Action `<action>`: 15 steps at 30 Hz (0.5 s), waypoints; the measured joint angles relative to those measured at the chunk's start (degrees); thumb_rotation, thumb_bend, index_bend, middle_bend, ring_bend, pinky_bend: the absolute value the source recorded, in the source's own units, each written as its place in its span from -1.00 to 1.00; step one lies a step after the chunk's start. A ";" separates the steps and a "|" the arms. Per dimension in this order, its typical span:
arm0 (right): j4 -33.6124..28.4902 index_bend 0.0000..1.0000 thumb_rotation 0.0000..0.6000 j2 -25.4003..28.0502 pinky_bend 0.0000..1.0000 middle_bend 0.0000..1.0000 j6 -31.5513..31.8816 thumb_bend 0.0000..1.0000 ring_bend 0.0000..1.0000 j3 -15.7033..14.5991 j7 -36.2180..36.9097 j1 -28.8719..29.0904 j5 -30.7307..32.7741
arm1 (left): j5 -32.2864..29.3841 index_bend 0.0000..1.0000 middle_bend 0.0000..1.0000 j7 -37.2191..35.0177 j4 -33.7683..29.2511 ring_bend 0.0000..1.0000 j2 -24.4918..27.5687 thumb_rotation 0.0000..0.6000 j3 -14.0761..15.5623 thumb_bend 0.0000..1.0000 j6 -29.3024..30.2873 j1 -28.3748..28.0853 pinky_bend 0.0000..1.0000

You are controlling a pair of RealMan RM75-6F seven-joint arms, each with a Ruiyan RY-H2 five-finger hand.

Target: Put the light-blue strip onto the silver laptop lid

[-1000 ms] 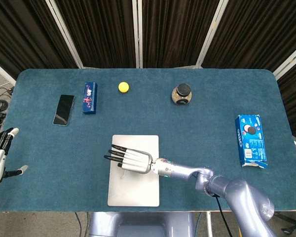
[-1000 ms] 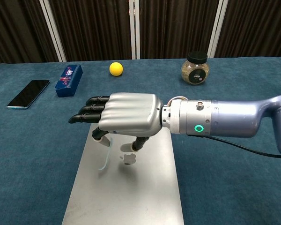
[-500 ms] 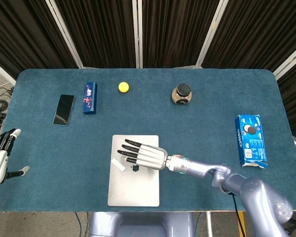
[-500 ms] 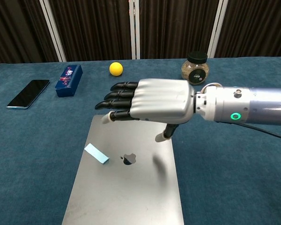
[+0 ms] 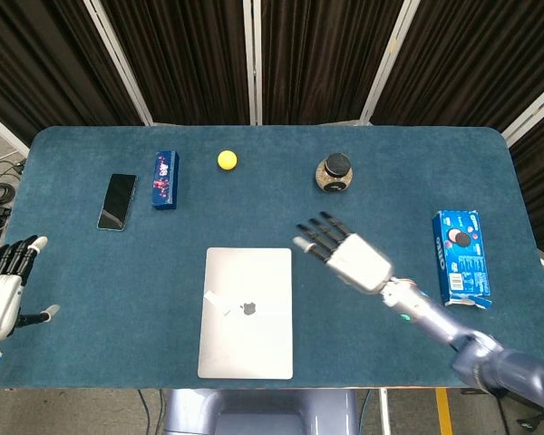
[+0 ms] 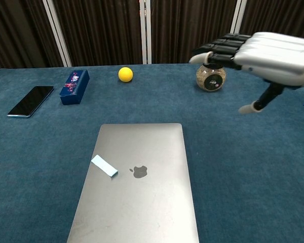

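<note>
The light-blue strip [image 6: 105,166] lies flat on the silver laptop lid [image 6: 142,202], left of the logo; in the head view the strip [image 5: 218,303] shows pale on the lid [image 5: 247,335]. My right hand [image 5: 344,252] hovers to the right of the laptop, fingers spread and holding nothing; in the chest view the right hand [image 6: 263,50] is raised at the upper right. My left hand [image 5: 2,290] hovers at the table's left edge, fingers apart and empty.
At the back left lie a black phone [image 5: 117,201] and a dark blue box [image 5: 165,179]. A yellow ball [image 5: 227,160] and a jar with a black cap [image 5: 334,173] stand further back. A blue cookie box [image 5: 461,257] lies at the right.
My right hand let go of the strip, which now lies on the lid. The hand then lifted and drew back to the right, off the laptop.
</note>
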 measured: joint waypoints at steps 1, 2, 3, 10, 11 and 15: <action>-2.01 -1.00 1.00 1.44 -1.00 -1.00 0.30 -1.00 -1.00 0.04 -0.23 -1.44 1.48 | 0.08 -1.00 -1.00 0.11 0.16 -1.00 -0.12 1.00 0.01 -1.00 -0.30 -0.22 -1.00; -3.97 -1.00 1.00 2.84 -1.00 -1.00 0.57 -1.00 -1.00 0.05 -0.39 -2.89 3.04 | 0.22 -1.00 -1.00 0.31 0.38 -1.00 -0.27 1.00 0.04 -1.00 -0.71 -0.52 -1.00; -6.49 -1.00 1.00 4.71 -1.00 -1.00 0.90 -1.00 -1.00 0.02 -0.51 -4.85 5.21 | 0.38 -1.00 -1.00 0.46 0.51 -1.00 -0.39 1.00 0.09 -1.00 -1.05 -0.76 -1.00; -17.66 -1.00 1.00 13.70 -1.00 -1.00 3.04 -1.00 -1.00 -0.72 -1.29 -14.89 14.88 | 2.89 -1.00 -1.00 1.83 0.53 -1.00 -0.92 1.00 0.60 -0.95 -3.92 -3.29 -1.00; -18.25 -1.00 1.00 14.13 -1.00 -1.00 3.35 -1.00 -1.00 -0.95 -1.35 -15.88 15.42 | 3.44 -1.00 -1.00 1.96 0.33 -1.00 -0.91 1.00 0.67 -0.85 -4.52 -3.83 -1.00; -21.07 -1.00 1.00 15.21 -1.00 -1.00 5.36 -1.00 -1.00 -1.82 -1.02 -20.25 17.33 | 6.28 -0.88 -1.00 1.66 -0.16 -1.00 -1.07 1.00 0.87 -0.23 -6.43 -5.96 -1.00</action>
